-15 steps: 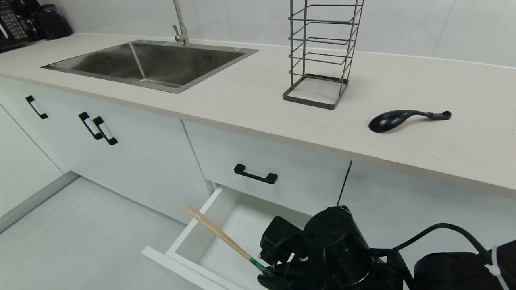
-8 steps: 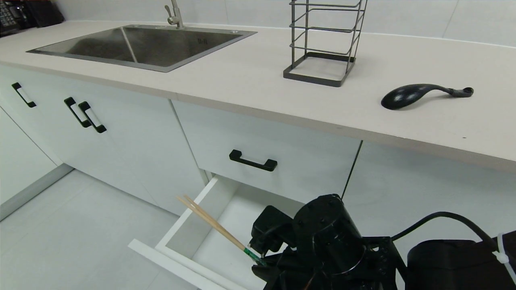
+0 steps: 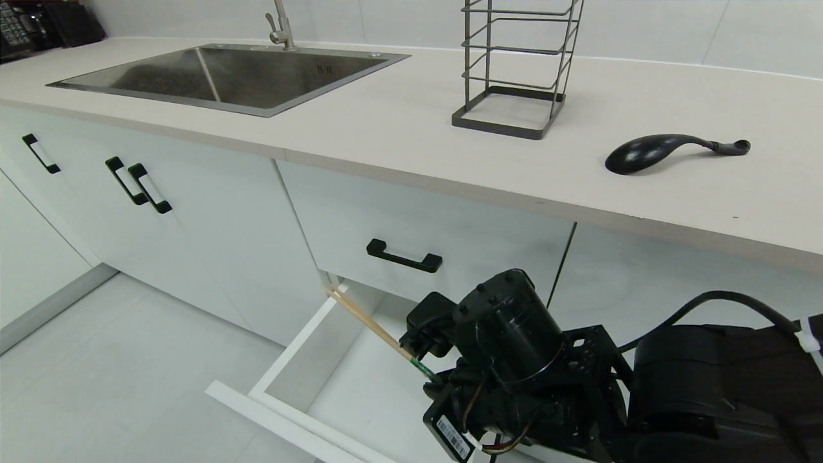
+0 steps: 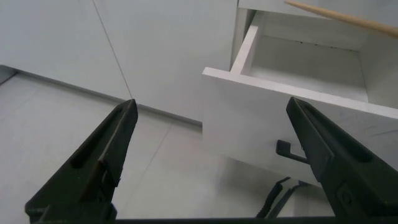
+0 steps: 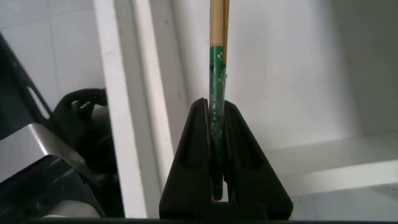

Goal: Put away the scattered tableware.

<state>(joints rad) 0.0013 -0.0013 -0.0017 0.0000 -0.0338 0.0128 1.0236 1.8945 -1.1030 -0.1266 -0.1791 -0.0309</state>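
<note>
Clamping chopsticks (image 5: 217,37) by green ends in right claw (image 5: 216,109), slanting over open drawer (image 3: 302,347) for drop-in. Holding left claw (image 4: 211,106) spread wide near drawer front, clear of path.

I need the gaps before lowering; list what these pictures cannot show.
Drawer floor: head view, right arm covers its right part.
Wire rack, upper tiers: head view, cut off by the picture's edge.
Dark objects at the counter's corner: head view, edge-cropped, unidentifiable.

A beige countertop (image 3: 398,128) with an inset steel sink (image 3: 257,74) topped white black-handled cabinets (image 3: 212,212); white tiled wall (image 3: 643,26) behind, apparently pale grey floor (image 3: 128,373).
</note>
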